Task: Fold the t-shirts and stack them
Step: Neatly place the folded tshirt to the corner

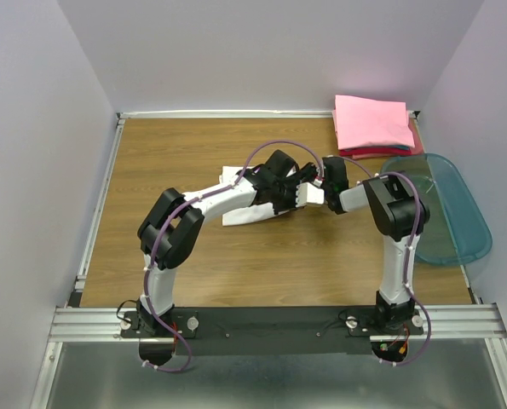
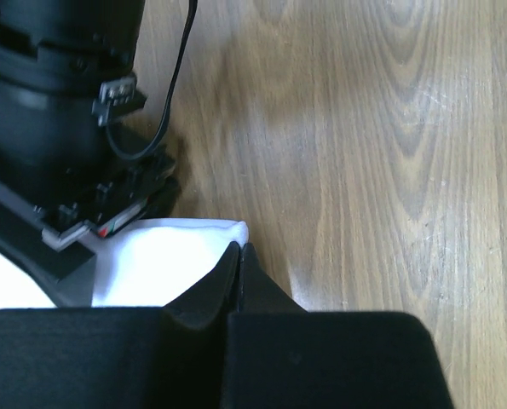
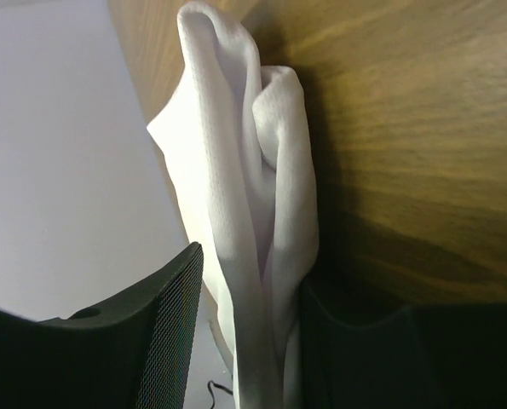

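Observation:
A white t-shirt lies partly folded on the wooden table, mid-table. Both grippers meet at its right end. My left gripper is shut, with its tips pinched together at a corner of the white cloth. My right gripper is part open around a bunched fold of the same shirt, which runs between its fingers. A folded pink t-shirt tops a stack at the back right, with a red one under it.
A teal translucent bin stands at the right edge beside the right arm. Grey walls close off the back and sides. The right arm's black wrist crowds the left wrist view.

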